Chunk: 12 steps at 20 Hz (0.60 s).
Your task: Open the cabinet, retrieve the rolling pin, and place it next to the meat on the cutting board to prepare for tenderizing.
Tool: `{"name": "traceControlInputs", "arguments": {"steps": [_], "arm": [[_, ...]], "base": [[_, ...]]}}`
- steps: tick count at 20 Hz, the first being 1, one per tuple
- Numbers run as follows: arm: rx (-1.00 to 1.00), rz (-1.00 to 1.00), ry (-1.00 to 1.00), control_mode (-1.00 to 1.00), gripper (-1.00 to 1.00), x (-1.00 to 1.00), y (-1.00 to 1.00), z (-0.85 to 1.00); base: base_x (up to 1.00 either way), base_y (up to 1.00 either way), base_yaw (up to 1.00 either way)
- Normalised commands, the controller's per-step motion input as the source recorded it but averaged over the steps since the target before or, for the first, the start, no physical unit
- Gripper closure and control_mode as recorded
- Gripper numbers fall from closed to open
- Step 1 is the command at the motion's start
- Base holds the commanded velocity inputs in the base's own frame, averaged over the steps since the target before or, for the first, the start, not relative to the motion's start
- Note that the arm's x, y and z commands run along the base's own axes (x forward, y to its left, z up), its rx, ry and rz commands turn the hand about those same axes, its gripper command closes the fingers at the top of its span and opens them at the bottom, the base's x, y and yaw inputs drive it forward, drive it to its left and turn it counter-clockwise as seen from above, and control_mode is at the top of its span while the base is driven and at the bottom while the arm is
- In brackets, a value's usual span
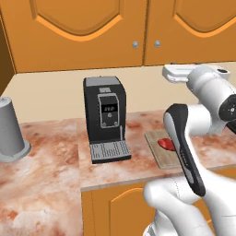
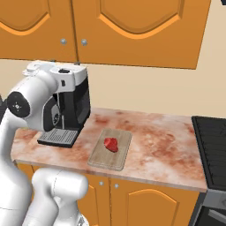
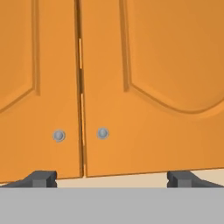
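The cabinet [image 3: 148, 87] is the right-hand orange arched door, shut, with its round grey knob [image 3: 102, 133] at its left edge; this knob [image 1: 157, 44] [image 2: 84, 42] sits above the counter. My gripper [image 3: 111, 179] is open, fingers wide apart, facing both doors from a short distance with nothing between them. The cutting board [image 1: 157, 157] [image 2: 103, 159] lies on the counter with the red meat [image 1: 163, 144] [image 2: 111, 144] on it, partly behind my arm in the left base view. The rolling pin is out of view.
The twin door's knob [image 3: 58, 135] [image 1: 135, 44] sits just left of the seam. A black coffee machine [image 1: 105, 115] stands left of the board. A grey canister [image 1: 10, 131] is at far left and a dark stove [image 2: 214, 145] at far right. Short orange cupboard fronts [image 2: 145, 203] run below.
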Motion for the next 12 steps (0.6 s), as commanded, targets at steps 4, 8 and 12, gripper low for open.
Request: {"name": "traceControlInputs", "arguments": {"steps": [4,8,12], "arm": [[0.0,0.0,0.06,-1.0,-1.0,0.43,0.0,0.04],[0.0,0.01,0.06,-1.0,-1.0,0.39,0.0,0.03],[0.0,0.02,0.09,-1.0,-1.0,0.41,0.0,0.02]], "base": [[0.0,0.0,0.0],[0.0,0.0,0.0],[0.0,0.0,0.0]]}}
